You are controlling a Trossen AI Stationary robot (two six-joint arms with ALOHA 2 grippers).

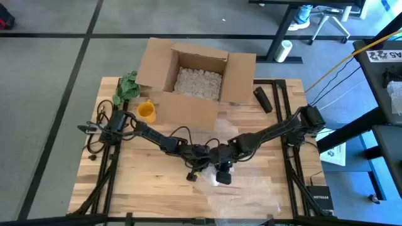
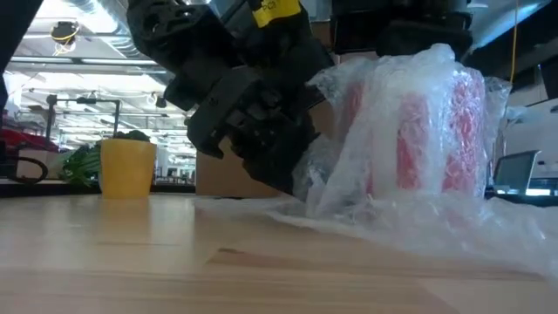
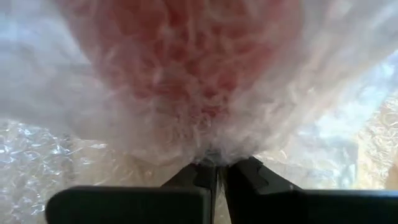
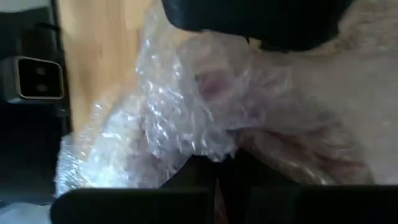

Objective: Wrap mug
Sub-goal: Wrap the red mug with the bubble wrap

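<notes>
A red mug (image 2: pixel 418 131) stands upright on the wooden table (image 1: pixel 144 176), covered by clear bubble wrap (image 2: pixel 392 201). In the high view it shows as a pale bundle (image 1: pixel 223 177) near the table's front middle, where both arms meet. My left gripper (image 3: pixel 216 167) comes at it from the left and is shut on the wrap beside the mug (image 3: pixel 186 62). My right gripper (image 4: pixel 219 171) reaches in from the right, over the bundle, and is also shut on the wrap. The rest of the sheet (image 1: pixel 248 188) lies spread on the table. My left gripper pinches a gathered bunch of bubble wrap (image 3: pixel 211 152) between its two fingers, right against the mug's side. The fingers come in low from the table's left (image 2: pixel 261 148). The wrapped mug rests on the table. My right gripper pinches a crumpled fold of bubble wrap (image 4: pixel 211 146) between its two fingers. How many layers it has, I cannot tell. The wrap bulges loosely around the fingers.
An open cardboard box (image 1: pixel 195 75) with pale filling stands at the far middle. A yellow cup (image 1: pixel 146 112) and a green plant (image 1: pixel 127 86) sit at the far left, a black object (image 1: pixel 262 99) at the far right. Cables (image 1: pixel 100 135) lie along the left edge.
</notes>
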